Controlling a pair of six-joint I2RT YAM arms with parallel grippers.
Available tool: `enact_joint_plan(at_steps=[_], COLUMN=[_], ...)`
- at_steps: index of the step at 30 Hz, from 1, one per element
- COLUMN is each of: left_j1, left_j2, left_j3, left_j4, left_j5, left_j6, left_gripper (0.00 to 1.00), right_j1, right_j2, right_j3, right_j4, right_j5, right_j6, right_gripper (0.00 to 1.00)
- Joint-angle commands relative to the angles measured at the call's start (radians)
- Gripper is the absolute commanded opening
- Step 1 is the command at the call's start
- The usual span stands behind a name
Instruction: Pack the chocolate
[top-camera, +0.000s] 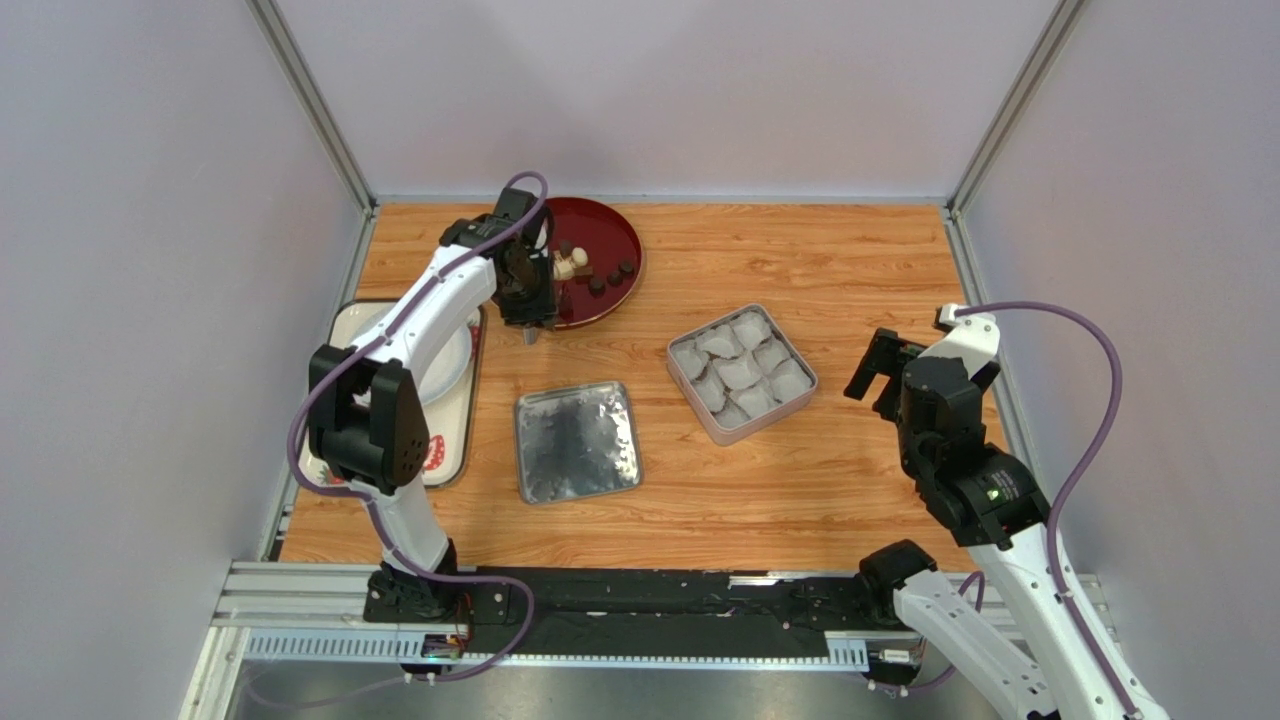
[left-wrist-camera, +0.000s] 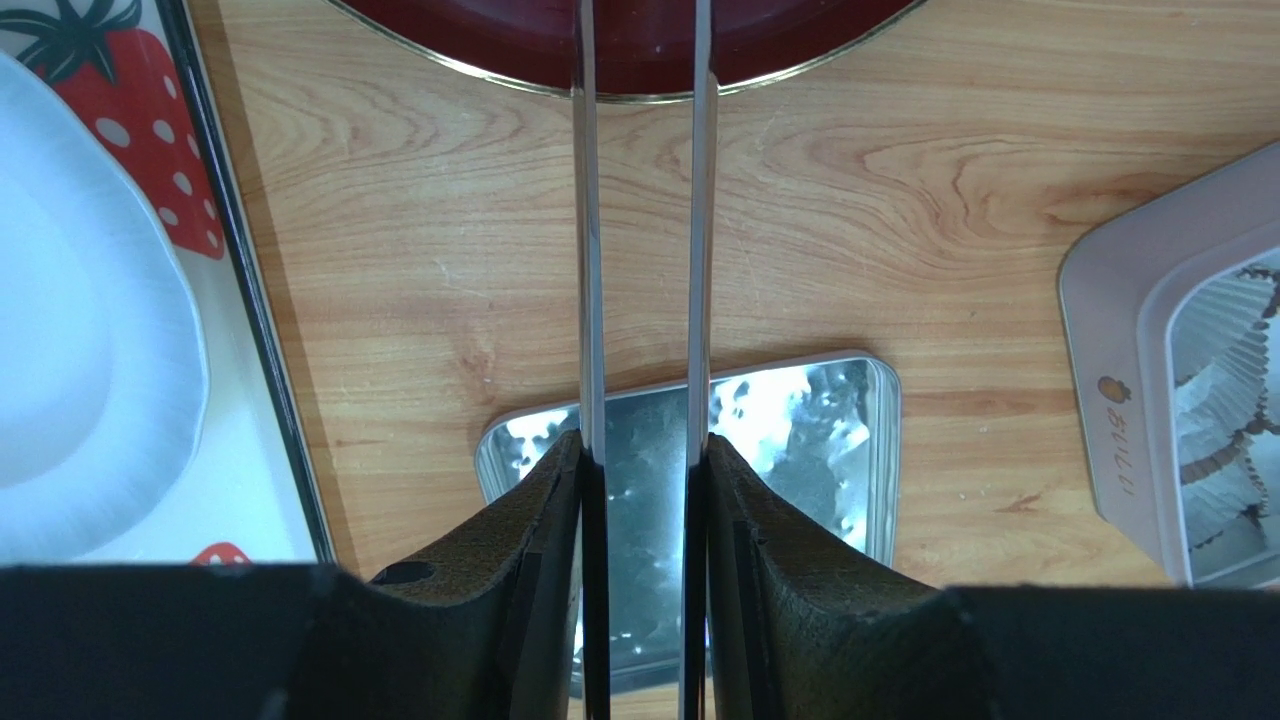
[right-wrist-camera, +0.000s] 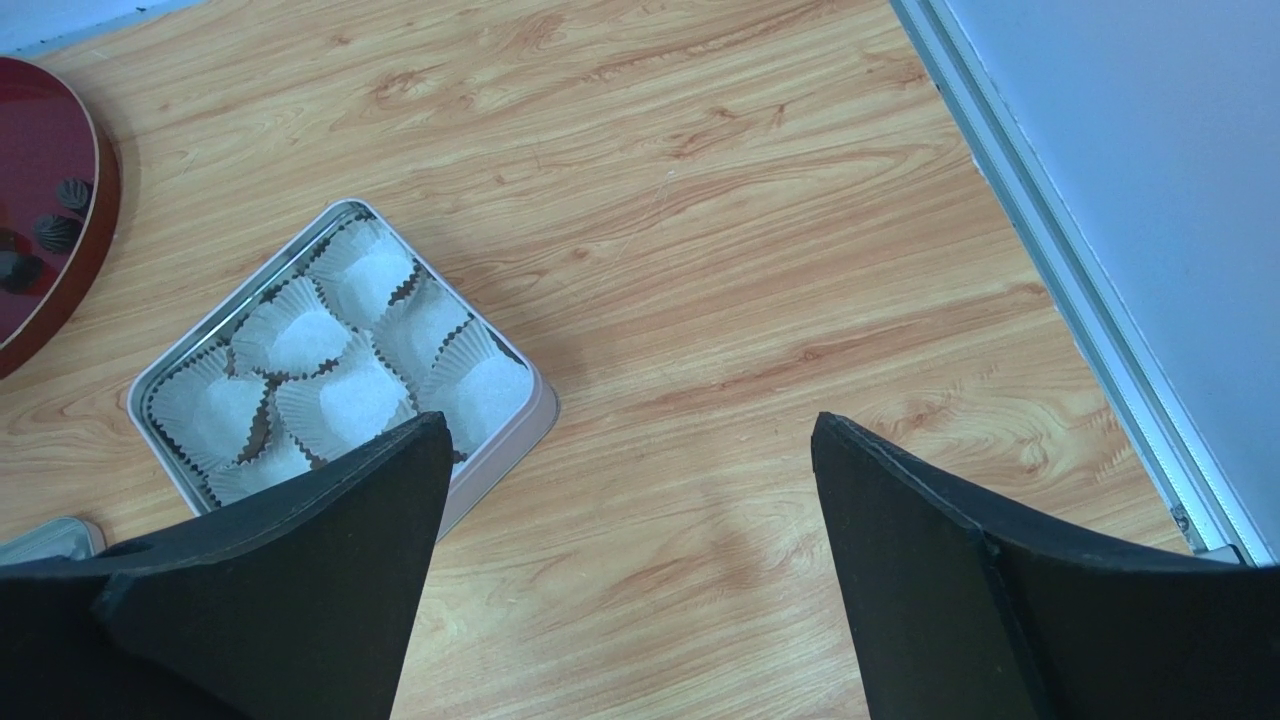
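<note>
A wooden table (top-camera: 842, 270) is seen from above, with two robot arms reaching in from the near edge. The chocolate (top-camera: 597, 278), a few dark pieces and a few cream pieces, is sitting on a round red plate (top-camera: 609, 233) at the far left of the table, none of it in the tin. The left pincer (top-camera: 528, 323) is hanging at the plate's near left rim; its thin metal fingers (left-wrist-camera: 588, 225) are showing a narrow gap, but the tips are running out of the wrist view, so it cannot be told whether they are pinching anything. The right pincer (right-wrist-camera: 631, 428) is hovering spread wide and holding nothing, above bare wood to the right of a square tin (top-camera: 771, 416). The tin is lying open, packed with white paper liner cups (top-camera: 741, 372). Its shiny lid (top-camera: 577, 441) is lying flat to the left, apart from it. A strawberry-patterned tray (left-wrist-camera: 150, 135) carrying a white dish (left-wrist-camera: 75, 330) is resting along the left edge
</note>
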Motion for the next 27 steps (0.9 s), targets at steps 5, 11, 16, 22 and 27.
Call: enact_joint_plan(at_steps=[5, 11, 16, 22, 27], left_j1=[-0.001, -0.09, -0.206, -0.329, -0.418], left_j2=[-0.128, -0.176, -0.211, -0.251, -0.245], left_j3=[0.029, 0.044, 0.043, 0.04, 0.064], left_j4=[-0.012, -0.014, -0.02, -0.019, 0.017], left_j5=[0.101, 0.151, 0.189, 0.23, 0.266], left_j6=[0.047, 0.099, 0.126, 0.133, 0.135], left_gripper=[0.31, 0.31, 0.31, 0.32, 0.32], right_j1=[-0.001, -0.004, -0.001, -0.001, -0.001], right_j2=[-0.015, -0.017, -0.005, -0.003, 0.003], right_j3=[0.003, 0.001, 0.001, 0.001, 0.0], right_j4=[0.045, 0.045, 0.044, 0.045, 0.045], right_j5=[0.0, 0.003, 0.003, 0.003, 0.002], right_j6=[-0.008, -0.005, -0.004, -0.004, -0.004], right_gripper=[0.94, 0.93, 0.93, 0.93, 0.93])
